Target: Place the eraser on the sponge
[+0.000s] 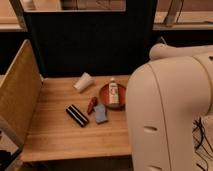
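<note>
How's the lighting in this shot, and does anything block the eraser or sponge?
Camera view: warm, dim light; the wooden table is evenly lit, the back panel very dark. Camera view: the eraser and sponge lie unobstructed, with little shadow; the white arm fills the right side, and the gripper is out of view.

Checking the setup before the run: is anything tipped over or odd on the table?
The white cup lies on its side toward the back, and a small bottle seems to lie flat in the reddish dish. The eraser and sponge lie flat, apart. The gripper is out of view; only the white arm shows at right.
</note>
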### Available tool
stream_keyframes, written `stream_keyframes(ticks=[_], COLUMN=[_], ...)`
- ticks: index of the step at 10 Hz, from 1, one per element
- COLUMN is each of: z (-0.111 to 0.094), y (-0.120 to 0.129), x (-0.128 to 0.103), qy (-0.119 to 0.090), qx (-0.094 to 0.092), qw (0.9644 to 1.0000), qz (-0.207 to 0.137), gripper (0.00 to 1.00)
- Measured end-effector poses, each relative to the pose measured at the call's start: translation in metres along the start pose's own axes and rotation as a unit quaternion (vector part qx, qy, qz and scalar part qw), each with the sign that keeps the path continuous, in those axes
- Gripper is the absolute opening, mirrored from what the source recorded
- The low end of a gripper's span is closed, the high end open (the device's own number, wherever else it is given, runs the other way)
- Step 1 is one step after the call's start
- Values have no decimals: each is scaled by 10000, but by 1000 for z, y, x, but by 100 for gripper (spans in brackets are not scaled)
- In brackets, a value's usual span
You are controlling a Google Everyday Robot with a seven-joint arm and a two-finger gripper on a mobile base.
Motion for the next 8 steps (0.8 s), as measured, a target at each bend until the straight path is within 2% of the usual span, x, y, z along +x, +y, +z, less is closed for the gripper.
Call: stream_keyframes(ticks=[5, 6, 7, 8], z=[-1, -2, -6, -11], y=[1, 12, 32, 57], x=[-2, -10, -21, -29], qy=[-37, -102, -205, -297], qx=[-15, -28, -37, -49], qw=[10000, 9996, 9978, 9941], qz=[-33, -249, -629, -1039], gripper=[80, 80, 80, 80])
